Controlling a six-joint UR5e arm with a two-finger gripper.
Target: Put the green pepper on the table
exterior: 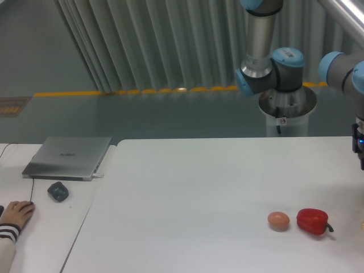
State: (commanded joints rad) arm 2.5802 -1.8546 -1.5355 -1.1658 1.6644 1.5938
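Observation:
No green pepper shows anywhere in this view; it is hidden or outside the frame. The large white table fills the lower middle and right. The arm comes down at the far right, where only its dark wrist with a small blue light shows at the frame edge. The gripper's fingers lie beyond the right edge, so I see neither them nor anything they might hold.
A tan egg and a red pepper lie side by side on the table's front right. The narrower white desk on the left bears a grey laptop, a mouse and a person's hand. The arm's base stands behind the table.

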